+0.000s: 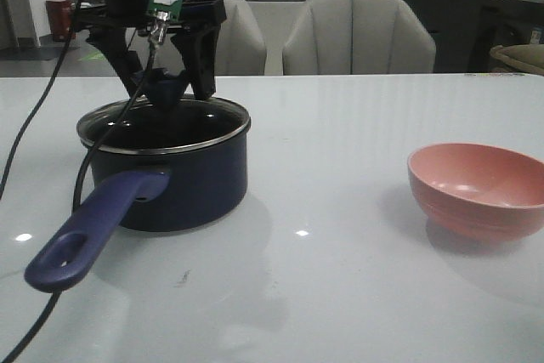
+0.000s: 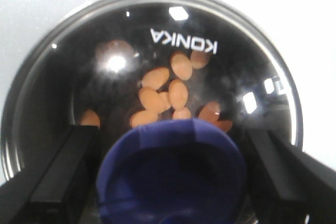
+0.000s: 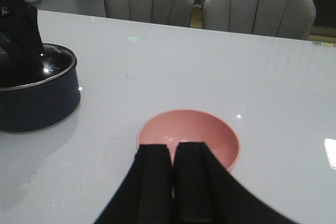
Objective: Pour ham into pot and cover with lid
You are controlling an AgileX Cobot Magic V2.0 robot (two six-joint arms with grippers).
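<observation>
In the front view, the dark navy saucepan (image 1: 166, 172) stands on the glossy white table (image 1: 340, 286), its long purple-blue handle (image 1: 93, 231) with a hole at the end reaching toward the camera. The round clear glass lid with a metal rim (image 1: 161, 118) sits level on the saucepan's mouth, and the left gripper (image 1: 168, 84) hangs over it with its black fingers (image 1: 201, 57) spread to either side of the blue flared knob (image 1: 167, 87); whether they touch the knob cannot be told from here. A round pink bowl (image 1: 478, 189) stands well apart from the saucepan, on the robot's right. The saucepan's contents do not show in this view. The left wrist view looks straight down through the lid (image 2: 152, 72) and shows what the front view hides: the small, oval, orange-pink ham pieces (image 2: 168, 95) lie scattered on the dark bottom of the saucepan, under the glass. Here the knob (image 2: 170, 174) sits between the two fingers (image 2: 65, 174) with no gap showing on either side, so the jaws stand apart. The right wrist view shows the right gripper (image 3: 174, 182) with its fingers pressed together, holding nothing, well short of the bowl (image 3: 189, 135), whose inside is bare; the saucepan (image 3: 37, 98) stands farther off.
</observation>
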